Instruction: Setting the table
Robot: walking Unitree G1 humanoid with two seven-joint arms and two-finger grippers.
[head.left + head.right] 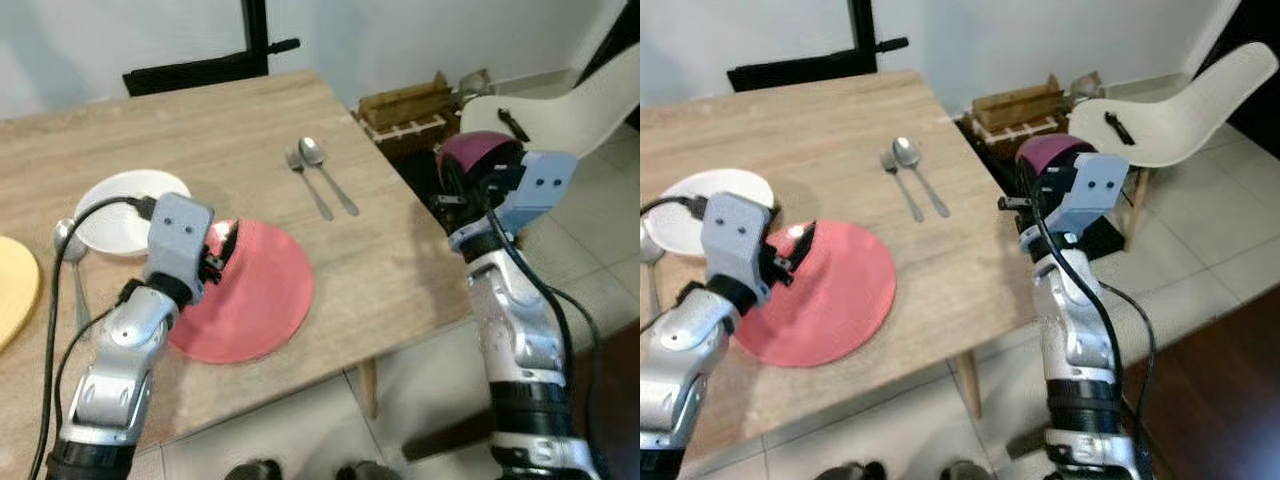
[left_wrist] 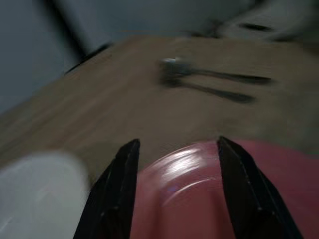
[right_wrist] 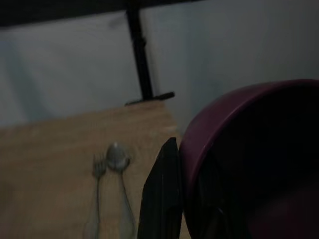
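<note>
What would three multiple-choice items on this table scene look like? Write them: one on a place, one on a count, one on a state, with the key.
1. Where do the fork and spoon lie?
A. On the red plate
B. Side by side on the bare table, beyond the red plate
C. On the chair

2. How many white plates are on the table?
A. One
B. Two
C. Three

3. What is the right gripper doing?
A. Hanging open
B. Gripping the fork
C. Holding a maroon bowl beyond the table edge

Key: 1 B, both rest on the wood, apart from the red plate; 2 A, one white plate shows; 3 C, a finger presses the maroon bowl.
</note>
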